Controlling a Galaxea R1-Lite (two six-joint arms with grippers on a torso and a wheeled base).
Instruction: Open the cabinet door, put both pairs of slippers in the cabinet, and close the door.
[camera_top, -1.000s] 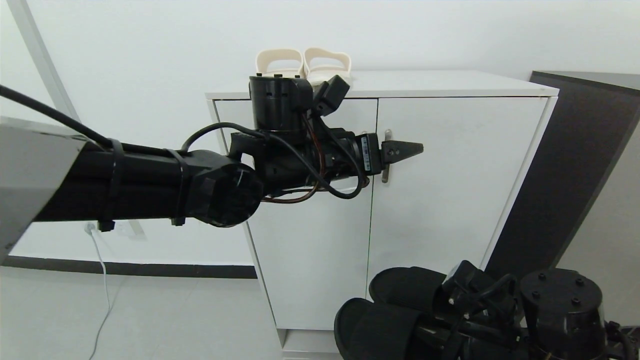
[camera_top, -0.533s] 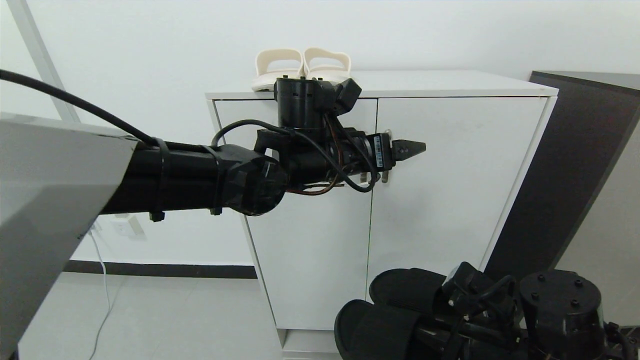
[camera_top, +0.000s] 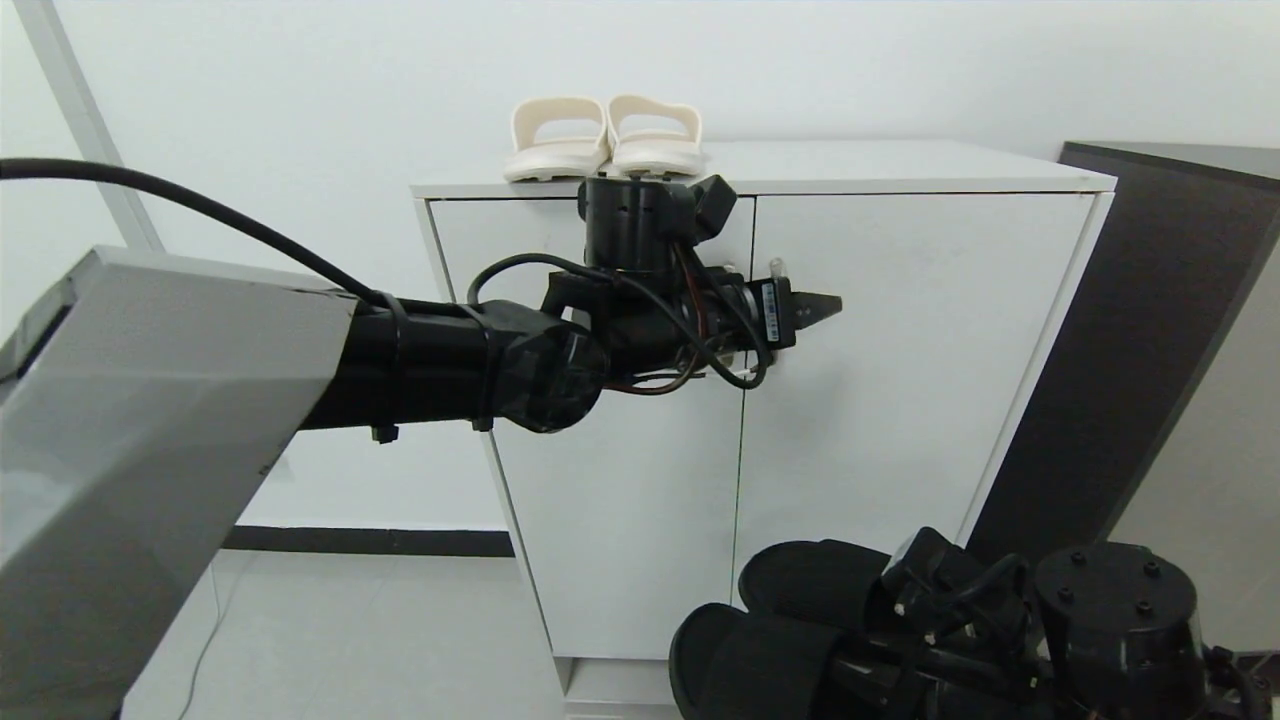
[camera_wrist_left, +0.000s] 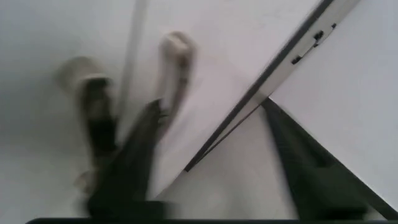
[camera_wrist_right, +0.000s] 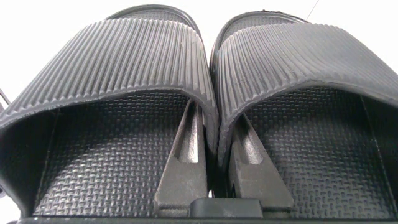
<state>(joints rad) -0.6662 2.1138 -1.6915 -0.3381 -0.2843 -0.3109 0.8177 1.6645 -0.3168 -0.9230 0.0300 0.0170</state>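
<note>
White cabinet doors not open yet, nothing stowed. I've L gripper, fingers apart, at metal handle; R gripper clamped on black ribbed slippers; cream slippers above L gripper.

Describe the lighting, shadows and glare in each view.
Head view: soft, even light on the white cabinet, no glare, hardly any shadow by the left hand. Left wrist view: flat bright white around the pale handle, the hand's fingers dark against it. Right wrist view: the black slippers catch light on their strap ridges, dark underneath where the right hand grips; background blown white.
</note>
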